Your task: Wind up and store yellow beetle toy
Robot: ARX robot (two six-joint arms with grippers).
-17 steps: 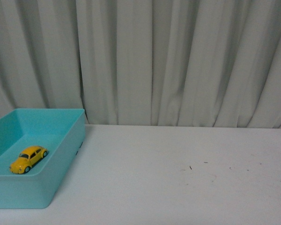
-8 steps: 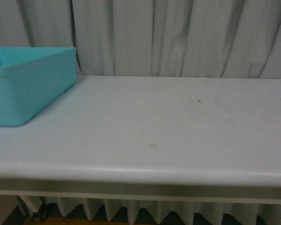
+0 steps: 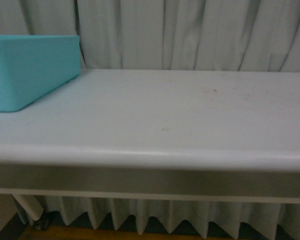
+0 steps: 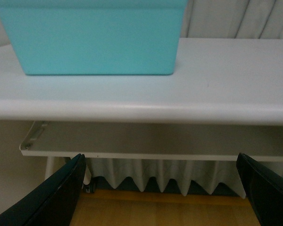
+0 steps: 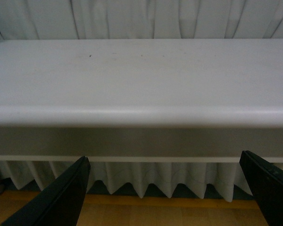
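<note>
My yellow beetle toy is out of sight behind the teal bin's [image 3: 35, 70] wall; my left gripper [image 4: 162, 188] and right gripper [image 5: 165, 193] hang spread wide, empty.

One turquoise bin [image 3: 32, 70] — one white table [image 3: 165, 115] — two hands, left hand [image 4: 162, 188], right hand [image 5: 165, 190]

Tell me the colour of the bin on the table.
The bin is plain turquoise, with no pattern; it shows best in the left wrist view.
</note>
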